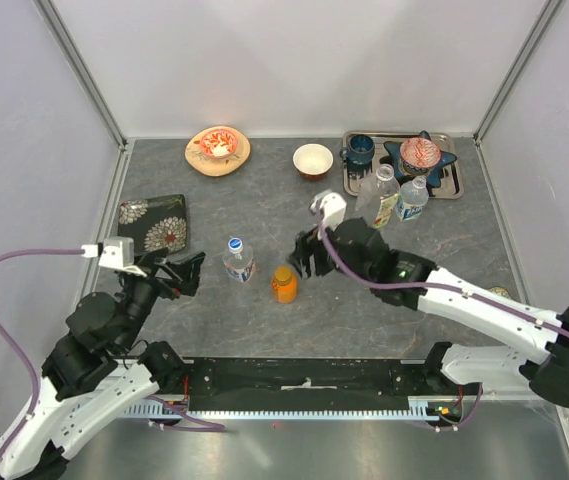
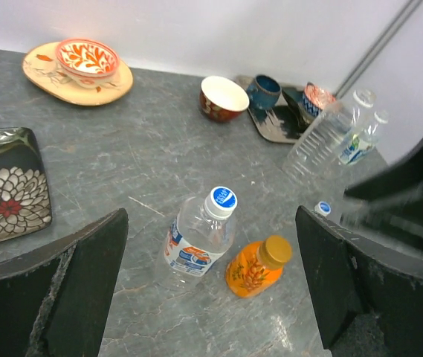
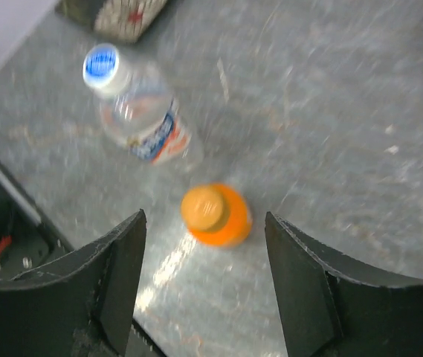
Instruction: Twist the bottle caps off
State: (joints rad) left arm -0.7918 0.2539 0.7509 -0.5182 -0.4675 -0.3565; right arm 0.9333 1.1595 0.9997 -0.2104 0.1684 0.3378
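1. Right gripper [image 3: 204, 286] spread wide, empty, hovering above orange bottle [image 3: 216, 216] mid-table.
2. Left gripper [image 2: 211, 286] also agape, nothing held.
3. Bottle prob. light, slick, tippy; pinch cap [image 3: 201, 206], brace body.

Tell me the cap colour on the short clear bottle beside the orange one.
Blue cap, clearest in the left wrist view.

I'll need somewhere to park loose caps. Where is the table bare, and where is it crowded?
Bare: the middle stretch between the orange plate, the flowered dish and the capped bottle, and the far right strip below the tray. Crowded: the tray corner with two bottles beside it, and around the orange bottle, where the right gripper hovers.
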